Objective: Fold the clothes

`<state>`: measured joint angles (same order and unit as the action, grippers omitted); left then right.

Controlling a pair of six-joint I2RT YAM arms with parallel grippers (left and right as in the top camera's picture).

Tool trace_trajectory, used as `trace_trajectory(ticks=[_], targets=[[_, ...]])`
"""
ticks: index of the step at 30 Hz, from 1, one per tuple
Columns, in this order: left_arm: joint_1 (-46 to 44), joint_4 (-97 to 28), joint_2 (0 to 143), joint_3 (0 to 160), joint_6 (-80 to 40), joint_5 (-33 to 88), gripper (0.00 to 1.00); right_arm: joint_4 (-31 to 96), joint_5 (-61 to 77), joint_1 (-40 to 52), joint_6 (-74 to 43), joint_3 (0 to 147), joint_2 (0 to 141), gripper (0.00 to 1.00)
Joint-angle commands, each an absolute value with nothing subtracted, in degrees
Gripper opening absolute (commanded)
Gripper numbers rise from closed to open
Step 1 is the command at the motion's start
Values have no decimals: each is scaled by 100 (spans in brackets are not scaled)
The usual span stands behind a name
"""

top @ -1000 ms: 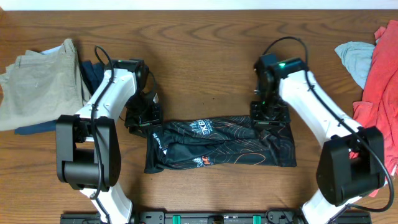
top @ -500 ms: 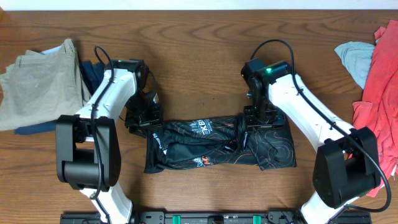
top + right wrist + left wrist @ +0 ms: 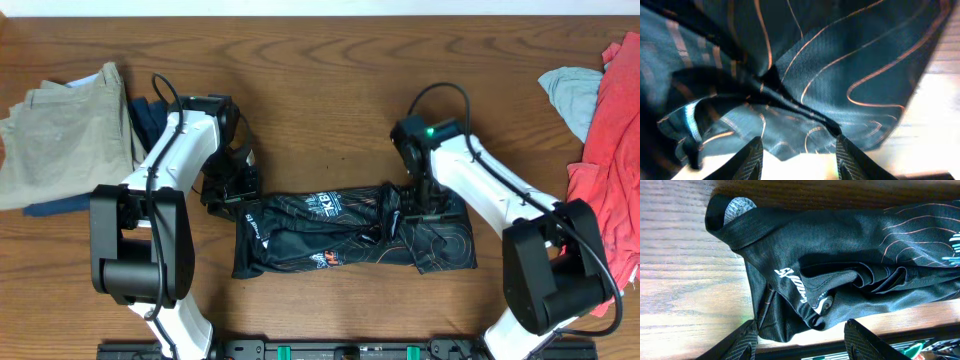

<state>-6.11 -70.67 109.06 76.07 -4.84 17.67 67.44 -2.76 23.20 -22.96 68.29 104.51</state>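
Since a second ago the right gripper (image 3: 412,205) has moved down a little and opened near the jersey's (image 3: 350,232) right end, and the cloth there has bunched into a dark ridge near the jersey's middle. The left gripper (image 3: 232,195) has not moved from the jersey's upper left corner.

The black cycling jersey lies as a long band on the wooden table (image 3: 320,70). Its orange contour lines and white lettering show only in part, since the folds swallow much of the logos. The right arm covers the jersey's top edge where the ridge starts. In the right wrist view the cloth is blurred and close, with a crease running toward one fingertip. The fingers (image 3: 752,155) stand apart and nothing is pinched between them (released, as far as the view shows). In the left wrist view the fingers (image 3: 747,340) are also spread wide, cut off by the frame's lower edge, with the jersey's hem lying loose between them.

Above the jersey and below it the wood is bare. Well to the left of the jersey sit khaki trousers (image 3: 55,130) over a navy garment (image 3: 148,118). Well to its right lie a light blue cloth (image 3: 575,90) and a red garment (image 3: 612,130), the latter cut off by the frame.
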Motion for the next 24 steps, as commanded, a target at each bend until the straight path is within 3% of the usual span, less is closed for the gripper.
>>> trace_trajectory(ticks=[1, 4, 6, 14, 19, 24], targets=[[-582, -7100, 10812, 7581, -473, 1734, 58, 6528, -47, 2311, -2134, 6554, 10363, 47], [-582, -7098, 10812, 7581, -473, 1734, 58, 6320, 113, 2314, -2049, 6368, 10363, 51], [-582, -7100, 10812, 7581, -473, 1732, 58, 6206, 89, 2316, -2051, 6254, 10363, 47], [-582, -7100, 10812, 7581, -473, 1734, 58, 5867, 89, 2322, -2049, 5996, 10361, 3], [-582, -7100, 10812, 7581, -473, 1734, 58, 5870, 287, 2320, -1973, 6012, 10344, 1], [-582, -7078, 10812, 7581, -475, 1734, 58, 5793, 2069, 2333, -687, 6206, 10252, 1]])
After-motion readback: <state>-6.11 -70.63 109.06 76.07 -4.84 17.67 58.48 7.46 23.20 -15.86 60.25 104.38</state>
